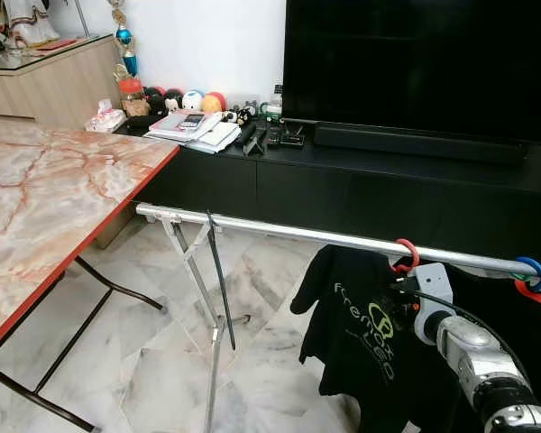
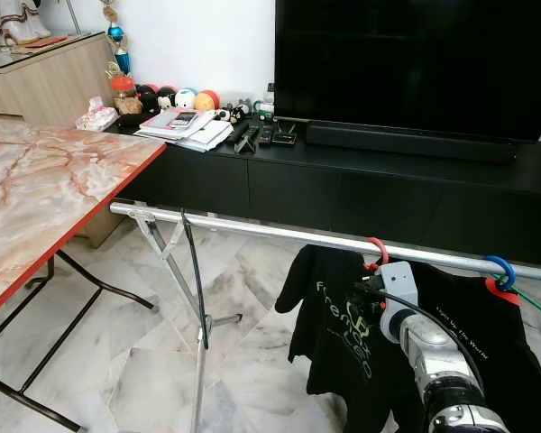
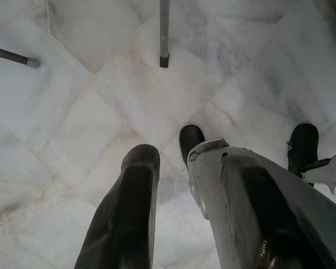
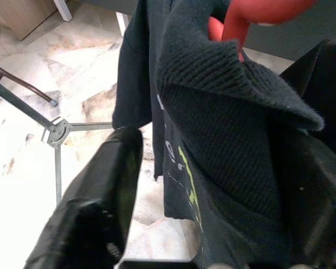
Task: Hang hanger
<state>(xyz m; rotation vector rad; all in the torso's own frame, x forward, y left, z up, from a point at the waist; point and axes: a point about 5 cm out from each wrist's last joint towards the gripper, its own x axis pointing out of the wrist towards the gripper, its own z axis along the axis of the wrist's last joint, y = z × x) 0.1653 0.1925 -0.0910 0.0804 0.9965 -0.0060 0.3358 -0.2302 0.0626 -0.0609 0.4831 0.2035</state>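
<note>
A red hanger point(image 1: 406, 254) has its hook over the silver rail point(image 1: 279, 230) of a clothes rack and carries a black T-shirt point(image 1: 352, 325) with green print. My right gripper point(image 1: 398, 285) is just below the hook, at the shirt's collar. In the right wrist view the collar point(image 4: 235, 95) lies between the spread fingers point(image 4: 101, 190), under the red hanger neck point(image 4: 235, 25). My left gripper point(image 3: 176, 162) hangs idle over the marble floor, its fingers apart and holding nothing.
A blue hanger point(image 1: 532, 271) with another dark garment hangs further right on the rail. The rack's folding legs point(image 1: 194, 271) stand at its left end. A marble-top table point(image 1: 54, 189) is on the left; a black TV cabinet point(image 1: 343, 180) and a TV point(image 1: 415, 63) stand behind.
</note>
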